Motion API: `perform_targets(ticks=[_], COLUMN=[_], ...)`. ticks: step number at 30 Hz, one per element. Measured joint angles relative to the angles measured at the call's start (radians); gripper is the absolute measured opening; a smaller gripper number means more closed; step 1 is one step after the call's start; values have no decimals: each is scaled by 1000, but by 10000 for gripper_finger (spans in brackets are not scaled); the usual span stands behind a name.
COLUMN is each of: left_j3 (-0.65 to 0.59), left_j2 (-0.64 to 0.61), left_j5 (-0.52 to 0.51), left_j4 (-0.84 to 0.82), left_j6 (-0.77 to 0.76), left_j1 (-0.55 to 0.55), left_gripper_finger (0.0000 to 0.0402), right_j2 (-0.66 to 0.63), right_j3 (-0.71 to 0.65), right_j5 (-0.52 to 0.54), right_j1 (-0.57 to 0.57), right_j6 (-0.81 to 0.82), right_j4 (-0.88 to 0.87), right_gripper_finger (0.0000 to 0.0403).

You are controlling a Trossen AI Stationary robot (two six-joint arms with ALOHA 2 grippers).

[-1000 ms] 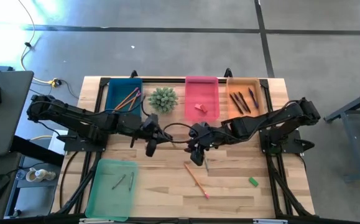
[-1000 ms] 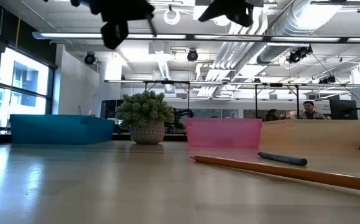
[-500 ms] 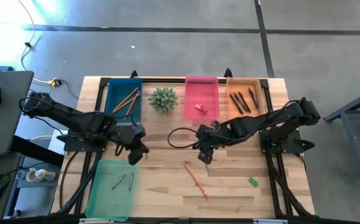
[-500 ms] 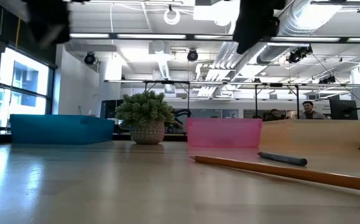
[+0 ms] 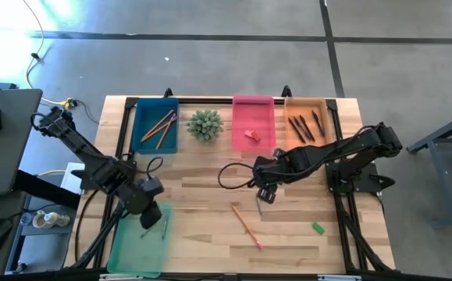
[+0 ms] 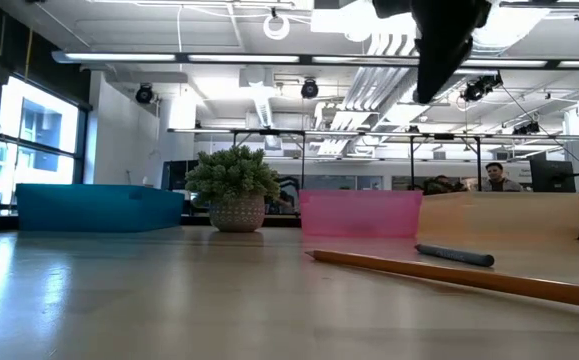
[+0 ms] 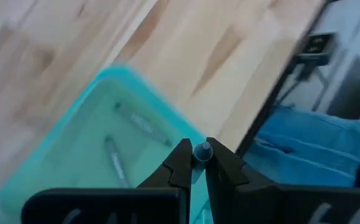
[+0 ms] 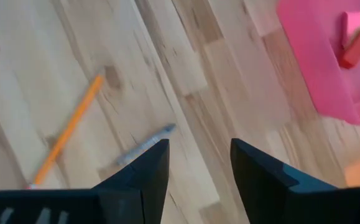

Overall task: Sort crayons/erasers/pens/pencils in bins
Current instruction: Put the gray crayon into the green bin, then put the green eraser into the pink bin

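A small grey crayon [image 7: 202, 151] is pinched in the left tool [image 7: 196, 163] over the green bin [image 5: 129, 248]. It looks light, stiff and smooth. The right tool [image 8: 195, 163] is held open above another crayon [image 8: 143, 147] on the tabletop [image 5: 210, 234]; its middle seems best to grab.

No readable text, labels, brands, numbers or signs in any view. Bins, crayons, pens, pencils, erasers and the desk carry no legible markings. Background room in the low view has no readable signage either.
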Motion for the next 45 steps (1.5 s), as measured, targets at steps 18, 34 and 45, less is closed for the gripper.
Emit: perform_targets(ticks=[18, 34, 45], left_j3=[-35, -35, -22], left_j2=[207, 356, 356], left_j5=[18, 135, 175], left_j4=[13, 70, 88], left_j6=[-534, -597, -607], left_j1=[-208, -209, -206], left_gripper_finger=[10, 44, 124], right_j2=[-1, -230, -354], right_j3=[-77, -341, -534], right_j5=[-2, -68, -153], right_j1=[98, 331, 479], right_j6=[-60, 353, 721], right_j4=[-173, -63, 85], right_gripper_finger=[161, 161, 161])
